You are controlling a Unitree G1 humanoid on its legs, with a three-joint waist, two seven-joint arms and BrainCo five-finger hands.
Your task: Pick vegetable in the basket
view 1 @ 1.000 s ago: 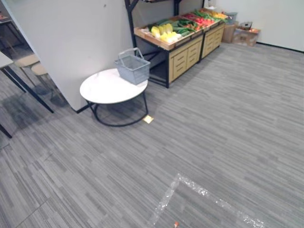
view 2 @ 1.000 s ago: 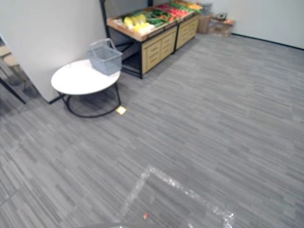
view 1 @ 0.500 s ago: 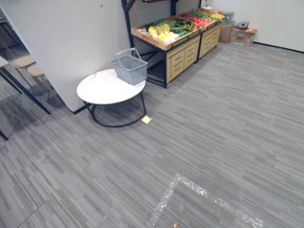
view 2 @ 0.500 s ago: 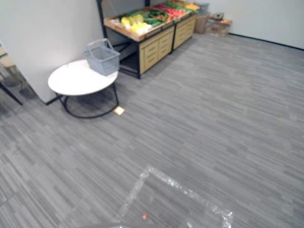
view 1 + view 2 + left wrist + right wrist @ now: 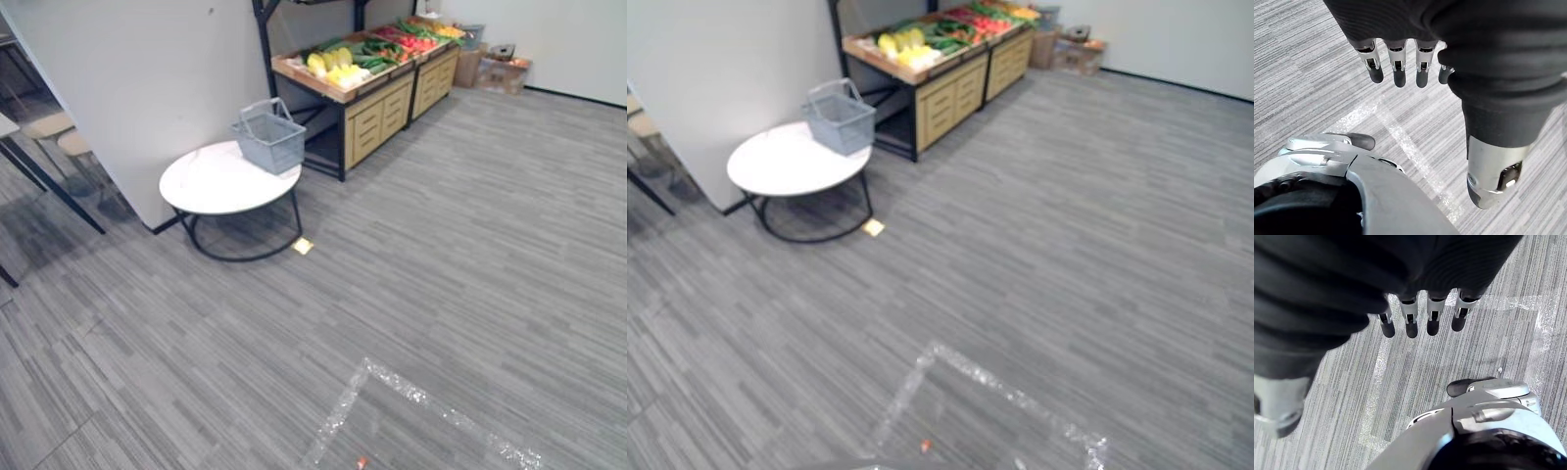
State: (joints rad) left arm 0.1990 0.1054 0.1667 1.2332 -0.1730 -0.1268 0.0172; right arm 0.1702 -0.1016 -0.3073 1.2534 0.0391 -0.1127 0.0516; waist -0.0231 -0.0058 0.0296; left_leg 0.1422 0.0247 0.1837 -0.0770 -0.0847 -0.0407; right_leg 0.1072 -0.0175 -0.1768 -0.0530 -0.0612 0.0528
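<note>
I see grey striped carpet (image 5: 470,255) running to a round white table (image 5: 211,186) by the wall (image 5: 147,88), with the grey basket (image 5: 269,142) on its far edge. The vegetables (image 5: 377,49) lie on the wooden stand (image 5: 370,113) just beyond. My left hand (image 5: 1397,63) and right hand (image 5: 1410,316) hang over bare carpet, well apart from them, fingers straight, holding nothing.

Small grocery-shop setup: wooden produce stand (image 5: 377,113) with drawers, stocked with yellow, green and red vegetables (image 5: 375,51); grey shopping basket (image 5: 270,145) on round white table (image 5: 211,181) nearby; cardboard boxes (image 5: 507,73) by wall.
</note>
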